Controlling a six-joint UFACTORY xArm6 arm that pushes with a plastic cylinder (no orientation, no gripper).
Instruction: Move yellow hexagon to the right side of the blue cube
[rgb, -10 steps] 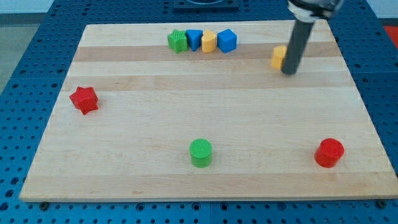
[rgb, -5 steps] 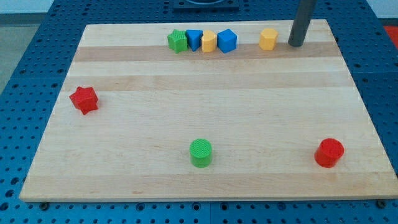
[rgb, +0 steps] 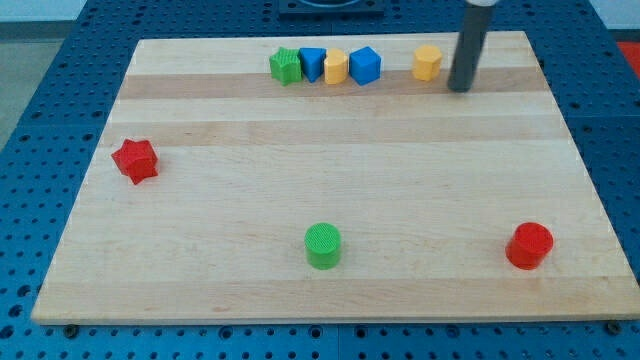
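Note:
The yellow hexagon sits near the view's top, right of the row of blocks. The blue cube is the right end of that row, with a gap between it and the hexagon. My tip is just right of the hexagon and slightly below it, apart from it by a small gap.
The row at the top holds a green block, a blue block and a yellow heart. A red star lies at the left, a green cylinder at the bottom middle, a red cylinder at the bottom right. The wooden board has its top edge close behind the row.
The yellow hexagon has moved up and left, nearer the blue cube. My tip went up beside it, then came back down and a little left.

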